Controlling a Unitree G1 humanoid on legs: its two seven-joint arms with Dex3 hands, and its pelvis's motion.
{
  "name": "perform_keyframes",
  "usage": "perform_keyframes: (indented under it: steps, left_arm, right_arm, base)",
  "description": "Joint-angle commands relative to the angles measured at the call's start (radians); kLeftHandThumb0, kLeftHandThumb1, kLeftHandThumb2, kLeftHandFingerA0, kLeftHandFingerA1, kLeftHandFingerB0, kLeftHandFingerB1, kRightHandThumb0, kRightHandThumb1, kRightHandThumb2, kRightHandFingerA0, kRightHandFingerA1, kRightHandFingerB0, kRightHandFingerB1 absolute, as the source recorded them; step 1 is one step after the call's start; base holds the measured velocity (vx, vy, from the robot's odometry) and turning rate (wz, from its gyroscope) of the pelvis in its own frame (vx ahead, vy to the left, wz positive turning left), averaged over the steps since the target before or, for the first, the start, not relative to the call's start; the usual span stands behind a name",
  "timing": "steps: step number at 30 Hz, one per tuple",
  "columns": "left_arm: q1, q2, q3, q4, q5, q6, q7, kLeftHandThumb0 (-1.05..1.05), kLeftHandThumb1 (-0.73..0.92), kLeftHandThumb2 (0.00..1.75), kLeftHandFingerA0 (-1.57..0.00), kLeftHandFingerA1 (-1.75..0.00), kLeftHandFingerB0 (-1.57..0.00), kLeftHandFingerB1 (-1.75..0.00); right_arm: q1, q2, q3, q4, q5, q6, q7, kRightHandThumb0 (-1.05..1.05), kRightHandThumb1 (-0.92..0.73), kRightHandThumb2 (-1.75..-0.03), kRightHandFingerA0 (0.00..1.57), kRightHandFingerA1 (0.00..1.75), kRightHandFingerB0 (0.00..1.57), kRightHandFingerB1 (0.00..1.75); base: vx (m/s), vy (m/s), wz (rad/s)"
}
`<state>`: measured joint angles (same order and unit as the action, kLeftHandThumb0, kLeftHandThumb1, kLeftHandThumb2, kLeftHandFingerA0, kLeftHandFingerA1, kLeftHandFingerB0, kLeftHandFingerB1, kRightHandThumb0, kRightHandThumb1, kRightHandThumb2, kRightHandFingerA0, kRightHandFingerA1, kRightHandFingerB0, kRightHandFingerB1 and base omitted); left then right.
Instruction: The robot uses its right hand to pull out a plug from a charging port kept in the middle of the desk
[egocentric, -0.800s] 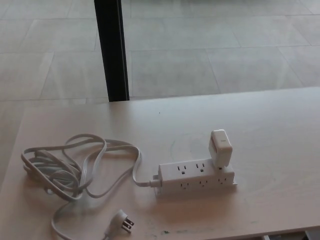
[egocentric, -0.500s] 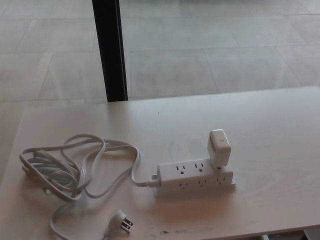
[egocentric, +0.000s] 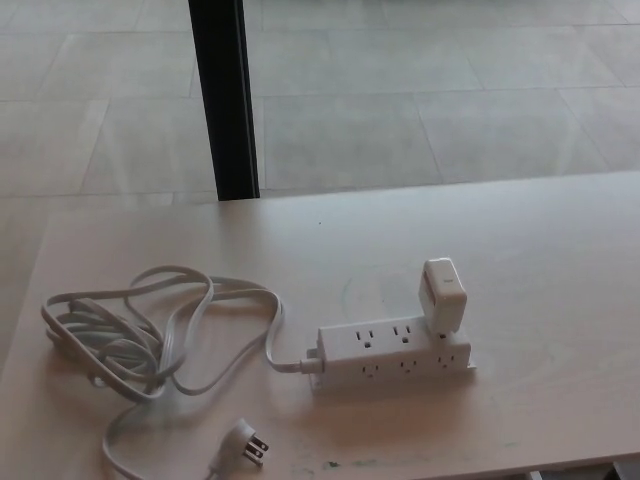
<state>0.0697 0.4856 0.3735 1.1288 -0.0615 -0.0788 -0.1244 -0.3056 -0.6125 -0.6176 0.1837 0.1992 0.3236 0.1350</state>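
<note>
nothing started yet, neither hand's in view, white plug (egocentric: 443, 293) sits in the power strip (egocentric: 395, 352) awaiting the right hand's reach.

Power strip (egocentric: 395, 352), plug (egocentric: 443, 295): glossy white plastic; desk (egocentric: 560, 260): matt wood.

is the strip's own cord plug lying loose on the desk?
Yes: the power strip trails a coiled white cord that ends in a pronged plug lying bare on the desk, plugged into nothing.
</note>
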Motion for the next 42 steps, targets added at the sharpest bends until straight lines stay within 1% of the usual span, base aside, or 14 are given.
perform_keyframes:
  steps: [1, 2, 17, 18, 20, 24, 27, 28, 29, 31, 32, 35, 36, 42]
  left_arm:
    - [-0.004, 0.044, 0.018, 0.025, -0.031, -0.010, -0.027, -0.82, 0.92, 0.77, -0.70, -0.58, -0.48, -0.47]
    - [0.001, 0.042, 0.020, 0.015, -0.034, -0.011, -0.028, -0.80, 0.92, 0.77, -0.68, -0.57, -0.44, -0.45]
    - [-0.007, 0.051, 0.020, 0.018, -0.033, -0.004, -0.029, -0.79, 0.92, 0.75, -0.68, -0.57, -0.45, -0.43]
    - [-0.002, 0.050, 0.018, 0.013, -0.032, -0.011, -0.035, -0.80, 0.92, 0.79, -0.62, -0.54, -0.42, -0.43]
    - [0.000, 0.052, 0.012, 0.014, -0.029, -0.017, -0.034, -0.78, 0.92, 0.78, -0.65, -0.55, -0.45, -0.44]
    - [0.000, 0.052, 0.003, 0.016, -0.019, -0.019, -0.022, -0.80, 0.92, 0.80, -0.63, -0.53, -0.43, -0.43]
    - [-0.003, 0.048, 0.008, 0.017, -0.029, -0.022, -0.031, -0.79, 0.92, 0.80, -0.63, -0.55, -0.42, -0.43]
    - [-0.001, 0.047, 0.007, 0.010, -0.029, -0.021, -0.030, -0.79, 0.92, 0.79, -0.64, -0.56, -0.43, -0.45]
    - [-0.001, 0.045, 0.009, 0.008, -0.031, -0.020, -0.024, -0.80, 0.92, 0.79, -0.65, -0.56, -0.42, -0.44]
    - [0.001, 0.045, 0.007, 0.001, -0.030, -0.017, -0.023, -0.80, 0.92, 0.80, -0.66, -0.57, -0.43, -0.45]
    - [0.001, 0.046, 0.001, -0.003, -0.023, -0.013, -0.020, -0.80, 0.92, 0.81, -0.66, -0.58, -0.42, -0.45]
    - [0.000, 0.049, -0.005, -0.002, -0.018, -0.013, -0.022, -0.80, 0.92, 0.81, -0.63, -0.55, -0.41, -0.43]
    - [0.002, 0.052, -0.016, -0.001, -0.006, -0.020, -0.016, -0.73, 0.80, 1.17, -0.60, -0.63, -0.40, -0.54]
    - [-0.008, 0.052, -0.012, 0.006, -0.022, -0.009, -0.019, -0.81, 0.92, 0.80, -0.66, -0.55, -0.43, -0.43]
  right_arm:
    - [-0.158, -0.084, 0.189, -0.147, -0.015, 0.140, 0.069, -0.89, -0.45, -0.86, 0.93, 0.52, 0.37, 0.40]
    - [-0.195, -0.071, 0.269, -0.180, -0.032, 0.137, 0.095, -0.81, -0.73, -0.63, 0.93, 0.62, 0.25, 0.29]
    - [-0.341, -0.001, 0.800, -0.283, -0.198, 0.154, 0.176, -0.85, -0.70, -0.62, 0.99, 0.78, 0.24, 0.29]
    - [-0.342, -0.003, 0.812, -0.280, -0.202, 0.153, 0.178, -0.75, -0.56, -0.58, 1.06, 0.55, 0.39, 0.33]
    - [-0.348, -0.005, 0.926, -0.238, -0.281, 0.101, 0.199, -0.85, -0.56, -0.95, 0.90, 0.77, 0.14, 0.43]
    - [-0.387, -0.035, 1.081, -0.192, -0.400, 0.059, 0.247, -0.86, -0.59, -0.97, 0.91, 0.88, 0.09, 0.42]
    - [-0.414, -0.045, 1.169, -0.149, -0.480, 0.018, 0.253, -0.89, -0.75, -0.64, 0.88, 1.19, 0.16, 0.32]
    - [-0.421, -0.046, 1.192, -0.133, -0.503, 0.001, 0.248, -0.97, -0.64, -1.00, 0.88, 1.07, 0.12, 0.43]
    - [-0.428, -0.046, 1.212, -0.120, -0.522, -0.006, 0.244, -0.90, -0.76, -0.64, 0.90, 1.15, 0.16, 0.33]
    - [-0.440, -0.047, 1.233, -0.096, -0.540, -0.016, 0.239, -0.94, -0.63, -1.01, 0.92, 1.09, 0.10, 0.44]
    - [-0.447, -0.043, 1.236, -0.086, -0.537, -0.013, 0.240, -0.88, -0.75, -0.63, 0.90, 1.12, 0.16, 0.34]
    - [-0.457, -0.041, 1.243, -0.071, -0.535, -0.011, 0.242, -0.87, -0.75, -0.63, 0.92, 1.14, 0.15, 0.35]
    - [-0.465, -0.037, 1.253, -0.058, -0.544, -0.012, 0.244, -0.87, -0.75, -0.63, 0.94, 1.19, 0.15, 0.34]
    - [-0.503, -0.013, 1.283, 0.005, -0.576, -0.038, 0.235, -0.88, -0.73, -0.63, 0.96, 1.13, 0.16, 0.35]
  base:
    - [0.00, 0.000, 0.00]
    - [0.00, 0.000, 0.00]
    - [0.00, 0.000, 0.00]
    - [0.00, 0.000, 0.00]
    - [0.00, 0.000, 0.00]
    - [0.00, 0.000, 0.00]
    - [0.00, 0.000, 0.00]
    - [0.00, 0.000, 0.00]
    - [0.00, 0.000, 0.00]
    - [0.00, 0.000, 0.00]
    - [0.00, 0.000, 0.00]
    - [0.00, 0.000, 0.00]
    - [0.00, 0.000, 0.00]
    - [0.00, 0.000, 0.00]
